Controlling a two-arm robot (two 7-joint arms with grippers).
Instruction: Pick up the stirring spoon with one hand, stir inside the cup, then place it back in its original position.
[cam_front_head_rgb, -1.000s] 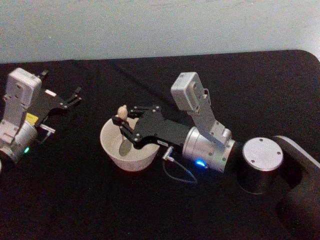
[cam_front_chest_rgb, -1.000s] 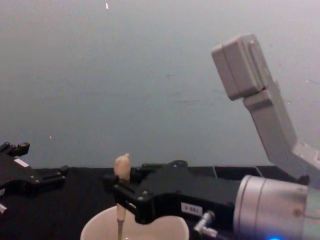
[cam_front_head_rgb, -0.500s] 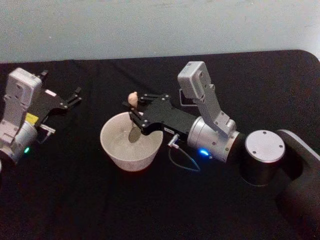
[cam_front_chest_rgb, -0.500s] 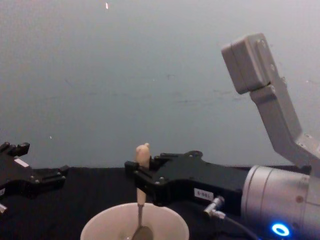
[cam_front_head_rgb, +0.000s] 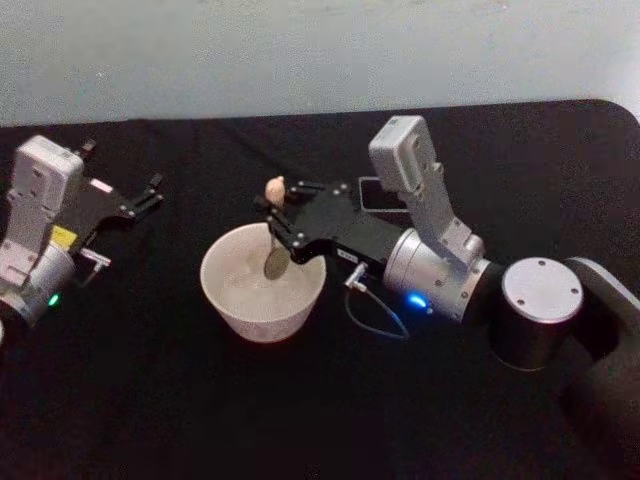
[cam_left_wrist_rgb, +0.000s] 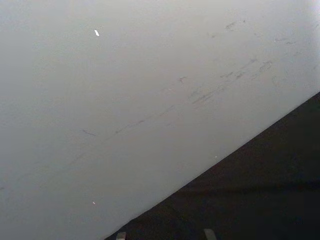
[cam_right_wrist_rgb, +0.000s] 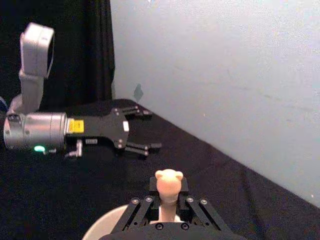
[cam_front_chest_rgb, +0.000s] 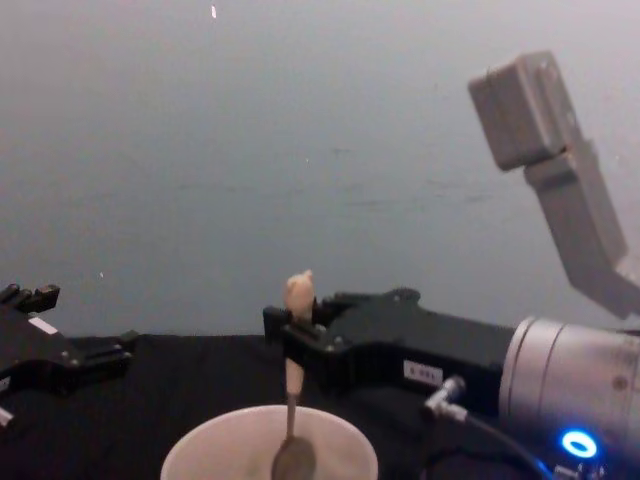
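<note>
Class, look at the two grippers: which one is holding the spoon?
The right gripper, shut on the handle of the stirring spoon, whose bowl hangs inside the cup. The left gripper sits open at the left of the table, holding nothing.

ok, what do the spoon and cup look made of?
The stirring spoon, in the right gripper: glossy dark bowl and thin neck look metal; matte cream handle, wood or plastic. The cup: smooth cream-white wall, ceramic or plastic, unclear. The left gripper sits idle, far left.
</note>
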